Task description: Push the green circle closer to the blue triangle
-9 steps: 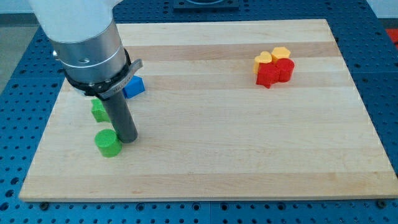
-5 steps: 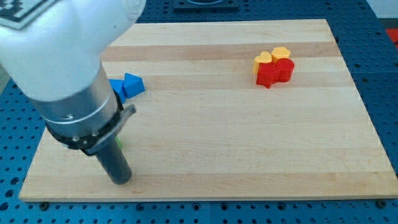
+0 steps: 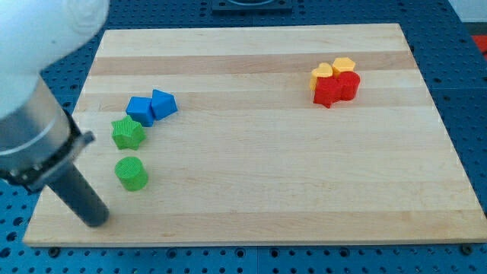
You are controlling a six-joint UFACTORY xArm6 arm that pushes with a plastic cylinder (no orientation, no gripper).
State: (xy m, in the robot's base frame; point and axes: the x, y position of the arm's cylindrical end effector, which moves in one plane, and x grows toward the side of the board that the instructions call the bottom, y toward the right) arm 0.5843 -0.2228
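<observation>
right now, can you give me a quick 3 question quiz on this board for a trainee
1. True or false: my tip touches the green circle.
2. Which block lies between the green circle and the blue triangle? A) green star B) red block C) yellow block
3. Fill in: my tip sits toward the view's ______ of the green circle.

Key: 1 false, a gap shows between them. 2 A. 3 bottom left.

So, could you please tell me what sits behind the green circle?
Behind the green circle sits a green star, then two blue blocks. Nothing there is covered; my tip is lower left.
</observation>
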